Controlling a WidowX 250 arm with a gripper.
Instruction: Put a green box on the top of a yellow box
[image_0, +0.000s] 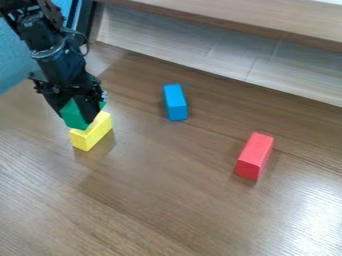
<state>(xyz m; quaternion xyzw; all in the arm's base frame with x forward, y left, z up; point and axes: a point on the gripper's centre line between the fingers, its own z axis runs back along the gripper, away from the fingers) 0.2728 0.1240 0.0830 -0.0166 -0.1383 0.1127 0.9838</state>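
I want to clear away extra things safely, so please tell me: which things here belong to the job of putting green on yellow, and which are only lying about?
For the job:
- green box
- yellow box, under the green one
- tool, at the green box

Just lying about:
- blue box
- red box

From where I stand, no text or label can be read. Brands: none legible to me. Numbers and signs: likewise none that I can make out
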